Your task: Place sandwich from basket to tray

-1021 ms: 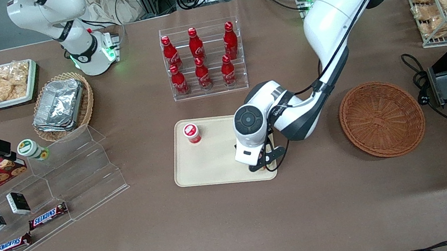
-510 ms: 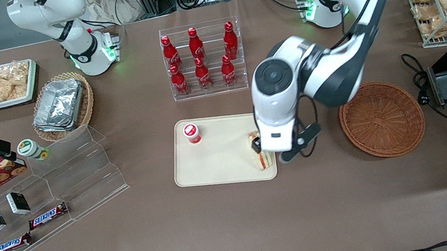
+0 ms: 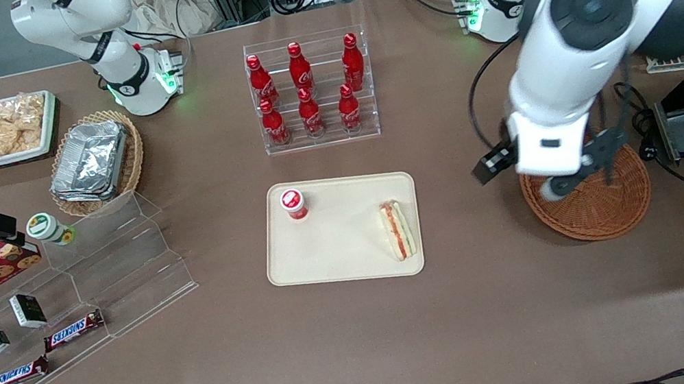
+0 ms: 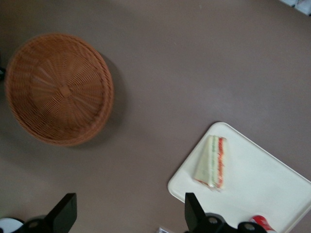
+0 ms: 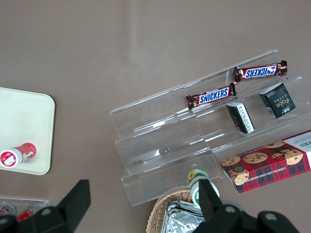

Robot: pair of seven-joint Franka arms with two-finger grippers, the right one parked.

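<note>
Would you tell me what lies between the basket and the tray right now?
Only bare brown tabletop lies between the basket and the tray, clearest in the left wrist view; the open gripper hangs above that stretch.

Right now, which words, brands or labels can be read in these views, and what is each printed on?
"SNICKERS": two bars on the clear stepped stand.
"Coca-Cola" script, partly legible: red bottles in the clear rack.
"CHOCOLATE CHIP", partly legible: cookie box.
Two small dark boxes, green-lidded cup, red-capped cup on the tray: print too small to read.
Sandwich, basket: no text.
The hand is open, above the table.
</note>
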